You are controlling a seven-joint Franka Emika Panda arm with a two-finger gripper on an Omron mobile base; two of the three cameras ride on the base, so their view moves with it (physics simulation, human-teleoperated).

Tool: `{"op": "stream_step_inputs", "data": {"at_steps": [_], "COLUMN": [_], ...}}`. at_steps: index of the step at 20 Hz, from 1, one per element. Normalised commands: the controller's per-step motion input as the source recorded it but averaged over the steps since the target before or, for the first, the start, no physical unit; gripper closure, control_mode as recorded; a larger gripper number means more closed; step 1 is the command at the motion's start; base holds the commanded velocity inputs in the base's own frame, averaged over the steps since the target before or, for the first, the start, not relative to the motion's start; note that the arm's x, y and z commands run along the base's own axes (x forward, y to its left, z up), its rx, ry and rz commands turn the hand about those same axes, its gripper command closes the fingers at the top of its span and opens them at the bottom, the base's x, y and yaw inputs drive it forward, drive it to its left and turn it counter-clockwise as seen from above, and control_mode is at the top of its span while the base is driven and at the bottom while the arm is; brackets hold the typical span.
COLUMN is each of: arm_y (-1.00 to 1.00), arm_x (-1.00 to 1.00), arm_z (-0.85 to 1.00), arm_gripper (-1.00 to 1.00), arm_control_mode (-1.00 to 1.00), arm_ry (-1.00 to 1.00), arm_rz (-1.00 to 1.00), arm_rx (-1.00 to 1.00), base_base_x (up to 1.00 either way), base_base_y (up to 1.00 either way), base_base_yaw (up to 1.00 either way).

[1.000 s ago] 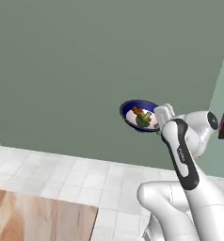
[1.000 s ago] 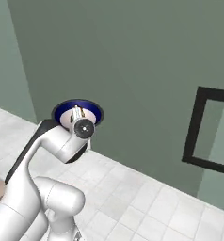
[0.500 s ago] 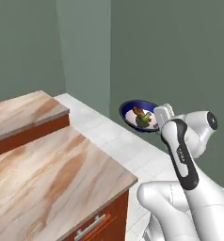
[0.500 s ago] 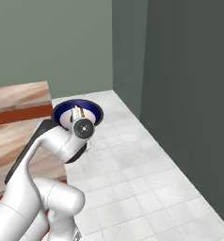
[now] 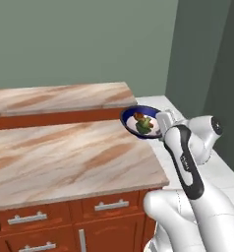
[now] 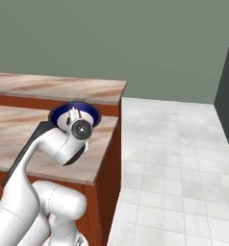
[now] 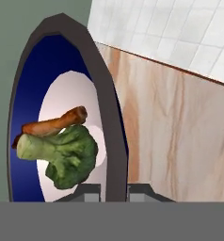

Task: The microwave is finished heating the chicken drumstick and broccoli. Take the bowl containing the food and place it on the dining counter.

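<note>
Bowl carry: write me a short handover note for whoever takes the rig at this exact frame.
Gripper: shut on the bowl's rim.
Bowl: held in the air, tilted, over the near corner of the dining counter; not touching it.
Chicken drumstick and broccoli: inside the bowl.
Done: bowl picked up and brought to the counter.
Left: level it, lower it onto the stone top, let go.

The gripper (image 5: 160, 129) pinches the rim of the bowl (image 5: 132, 116) — chicken drumstick (image 5: 138, 116) and broccoli (image 5: 145, 125) inside — holding it above the near right corner of the marbled desk (image 5: 65, 152), beside the pale tiled floor (image 5: 217, 172).
</note>
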Motion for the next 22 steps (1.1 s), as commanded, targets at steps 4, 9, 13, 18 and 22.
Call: {"op": "stream_step_inputs", "data": {"at_steps": [4, 9, 13, 18, 22], "arm_y": [0.0, 0.0, 0.0, 0.0, 0.0], "arm_x": [0.0, 0.0, 0.0, 0.0, 0.0], "arm_z": [0.0, 0.0, 0.0, 0.0, 0.0], "arm_gripper": [1.0, 1.0, 1.0, 1.0, 1.0], "arm_control_mode": [1.0, 1.0, 1.0, 1.0, 1.0], "arm_ry": [0.0, 0.0, 0.0, 0.0, 0.0], "arm_rz": [0.0, 0.0, 0.0, 0.0, 0.0], "arm_rx": [0.0, 0.0, 0.0, 0.0, 0.0], "base_base_x": [0.2, 0.38, 0.96, 1.0, 1.0], "base_base_y": [-1.0, -1.0, -1.0, -0.97, -0.73], "base_base_yaw": [0.3, 0.21, 0.18, 0.22, 0.37]}}
